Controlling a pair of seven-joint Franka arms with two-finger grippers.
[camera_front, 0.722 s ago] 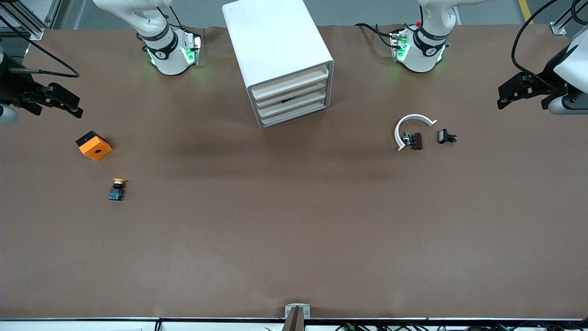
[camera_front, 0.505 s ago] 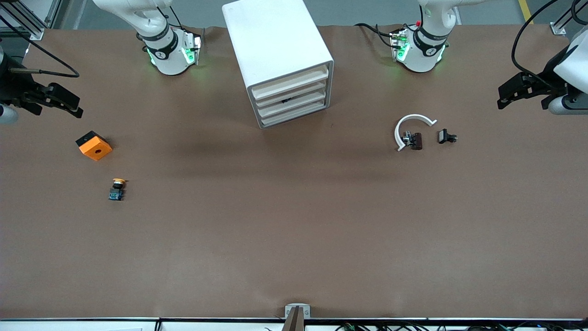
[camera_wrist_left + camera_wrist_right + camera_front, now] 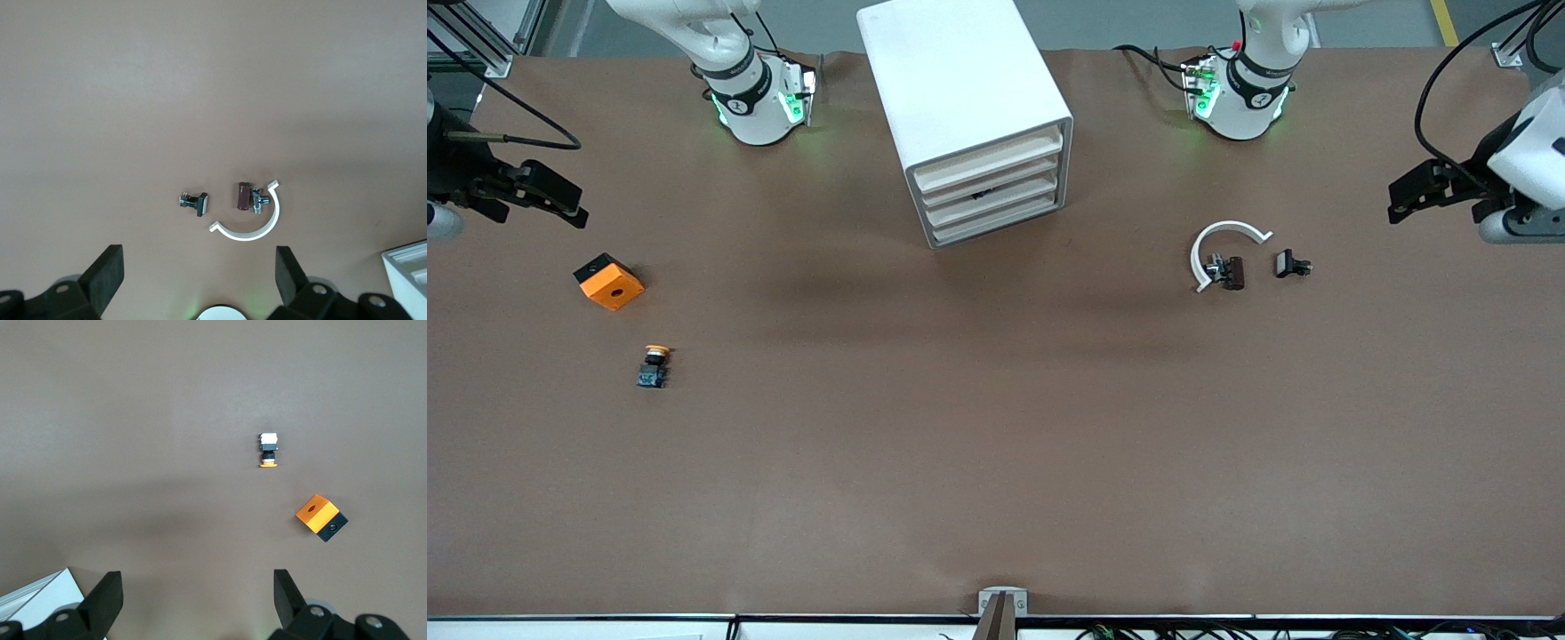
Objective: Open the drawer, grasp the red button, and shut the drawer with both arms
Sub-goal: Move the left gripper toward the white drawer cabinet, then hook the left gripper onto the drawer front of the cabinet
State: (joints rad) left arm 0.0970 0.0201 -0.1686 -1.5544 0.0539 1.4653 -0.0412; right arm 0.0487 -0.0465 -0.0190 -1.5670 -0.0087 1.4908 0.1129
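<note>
On the brown worktop (image 3: 996,444), the thing nearest the camera is an orange-capped twin (image 3: 655,365) toward the right arm's end, then an orange block (image 3: 608,282); toward the left arm's end lie a white clip (image 3: 1221,246) and two small dark parts (image 3: 1291,264). Farther off stands the cabinet (image 3: 960,107), its three drawers all shut and their fronts angled toward the camera and the left arm's end, long axes running across that face. We see a dark speck in the gap of the second drawer (image 3: 989,182) from the top; we judge that may be the button, though we cannot tell. The left gripper (image 3: 197,280) hangs over the left arm's end, jaws wide and empty; the right gripper (image 3: 197,597) over the right arm's end likewise. We judge opening has not begun: one arm must first reach a drawer front.
</note>
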